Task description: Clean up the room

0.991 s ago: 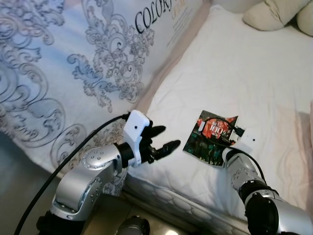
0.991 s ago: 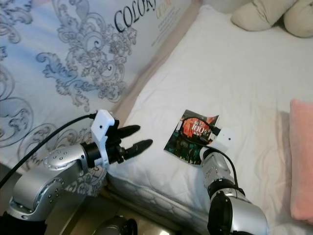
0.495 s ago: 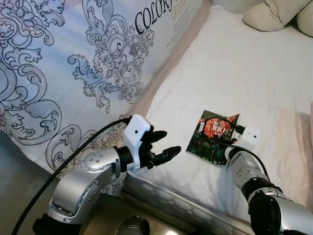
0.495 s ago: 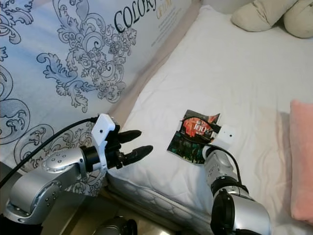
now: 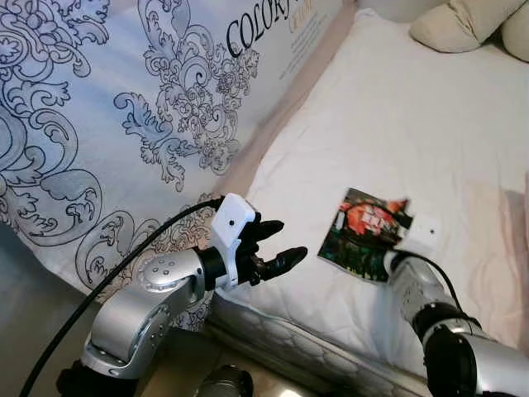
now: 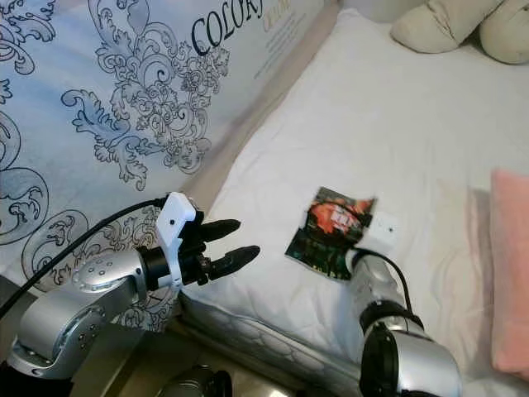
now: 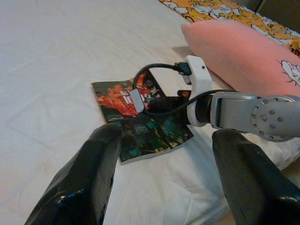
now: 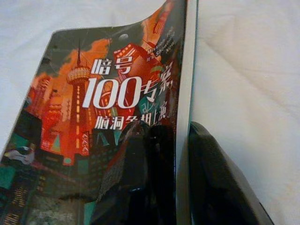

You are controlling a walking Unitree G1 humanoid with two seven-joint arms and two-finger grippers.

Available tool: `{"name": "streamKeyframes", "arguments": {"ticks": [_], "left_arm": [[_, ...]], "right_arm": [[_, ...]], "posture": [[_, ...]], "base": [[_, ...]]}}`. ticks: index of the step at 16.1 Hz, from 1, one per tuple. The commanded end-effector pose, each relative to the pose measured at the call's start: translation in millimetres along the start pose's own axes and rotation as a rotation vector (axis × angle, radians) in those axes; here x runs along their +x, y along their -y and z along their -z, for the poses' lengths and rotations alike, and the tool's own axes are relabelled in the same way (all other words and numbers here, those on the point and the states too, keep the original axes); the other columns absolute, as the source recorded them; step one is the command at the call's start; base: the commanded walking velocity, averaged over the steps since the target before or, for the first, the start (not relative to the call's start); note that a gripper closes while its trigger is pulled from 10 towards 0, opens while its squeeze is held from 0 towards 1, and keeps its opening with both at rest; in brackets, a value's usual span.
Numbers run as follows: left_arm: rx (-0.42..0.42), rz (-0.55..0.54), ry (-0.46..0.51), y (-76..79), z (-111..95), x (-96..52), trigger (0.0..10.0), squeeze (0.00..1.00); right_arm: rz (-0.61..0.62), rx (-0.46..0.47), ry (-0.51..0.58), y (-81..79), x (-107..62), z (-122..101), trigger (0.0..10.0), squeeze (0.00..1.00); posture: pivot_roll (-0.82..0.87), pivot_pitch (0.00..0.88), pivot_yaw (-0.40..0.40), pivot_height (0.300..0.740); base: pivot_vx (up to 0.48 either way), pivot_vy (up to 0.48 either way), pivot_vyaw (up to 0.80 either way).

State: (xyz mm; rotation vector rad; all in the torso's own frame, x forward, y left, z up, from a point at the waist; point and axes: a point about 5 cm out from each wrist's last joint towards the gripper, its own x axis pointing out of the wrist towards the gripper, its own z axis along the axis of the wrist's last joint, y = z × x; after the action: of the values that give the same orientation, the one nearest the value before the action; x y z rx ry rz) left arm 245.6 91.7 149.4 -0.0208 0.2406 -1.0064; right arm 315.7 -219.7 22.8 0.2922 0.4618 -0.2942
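Right end effector (image 8: 176,164) pinches the book (image 5: 364,234) edge on the bed (image 5: 430,124); lift slowly, left end effector (image 5: 277,246) open, ready

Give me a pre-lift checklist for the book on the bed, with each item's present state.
1. Right hand on the book: ok, one finger on the cover, the other beyond the book's edge.
2. Grip shut firmly: cannot tell, contact looks close but the pinch is unclear.
3. Left hand out of the way: ok, open, hovering at the mattress edge apart from the book.
4. Right wrist cable free of the book: cannot tell, it loops over the cover.
5. Pink pillow clear of the lift path: ok, beside the arm, not on the book.
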Motion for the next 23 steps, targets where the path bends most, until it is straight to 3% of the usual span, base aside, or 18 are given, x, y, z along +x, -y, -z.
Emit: {"name": "streamKeyframes", "arguments": {"ticks": [1,7,13,16,17,18,19,20,21,23], "left_arm": [[0.018,0.007,-0.008,-1.7,-1,1.4,10.0,0.0],[0.016,0.029,0.004,-2.4,-4,6.8,10.0,0.0],[-0.001,0.04,0.025,-1.9,-5,15.3,10.0,0.0],[0.002,0.044,0.028,-3.6,-4,20.3,10.0,0.0],[0.016,0.037,0.03,-5.0,-4,23.3,10.0,0.0],[0.049,-0.041,0.036,-13.6,-4,26.2,10.0,0.0],[0.052,-0.218,0.057,-33.3,-2,26.7,10.0,0.0],[0.029,-0.345,0.066,-47.9,3,25.0,10.0,0.0],[0.029,-0.426,0.052,-57.6,10,22.2,10.0,0.0],[-0.009,-0.537,0.056,-71.0,18,17.8,10.0,0.0]], "right_arm": [[0.054,-0.034,-0.051,13.7,-3.6,14,10.0,1.0],[0.077,-0.102,-0.058,29.6,-7.9,21,10.0,1.0],[-0.015,-0.399,0.09,20.8,-4.1,-8,10.0,1.0],[-0.018,-0.444,0.088,21.6,-4.6,-6,10.0,1.0],[-0.01,-0.503,0.157,20.3,-5.1,-14,10.0,1.0],[0.001,-0.555,0.285,15.9,-7.3,-29,10.0,1.0],[-0.015,-0.559,0.433,8.0,-15.1,-42,10.0,0.64],[-0.023,-0.549,0.531,3.1,-24.3,-48,10.0,0.55],[-0.011,-0.53,0.605,1.2,-36.4,-50,10.0,1.0],[-0.013,-0.483,0.646,-1.7,-53.9,-42,10.0,1.0]], "posture": [[0.24,0.074,0.043,0.74],[0.21,0.051,0.046,0.74],[0.18,0.015,0.036,0.74],[0.16,0.0,0.039,0.74],[0.16,0.0,0.032,0.74],[0.15,0.0,0.028,0.74],[0.13,0.0,0.024,0.74],[0.12,0.0,0.021,0.74],[0.1,0.0,0.017,0.74],[0.09,0.0,0.01,0.74]], "base": [[0.0,0.0,0.0],[0.0,0.0,0.0],[0.0,0.0,0.0],[0.0,0.0,0.0],[0.0,0.0,0.0],[0.0,0.0,0.0],[0.0,0.0,0.0],[0.0,0.0,0.0],[0.0,0.0,0.0],[0.0,0.0,0.0]]}}
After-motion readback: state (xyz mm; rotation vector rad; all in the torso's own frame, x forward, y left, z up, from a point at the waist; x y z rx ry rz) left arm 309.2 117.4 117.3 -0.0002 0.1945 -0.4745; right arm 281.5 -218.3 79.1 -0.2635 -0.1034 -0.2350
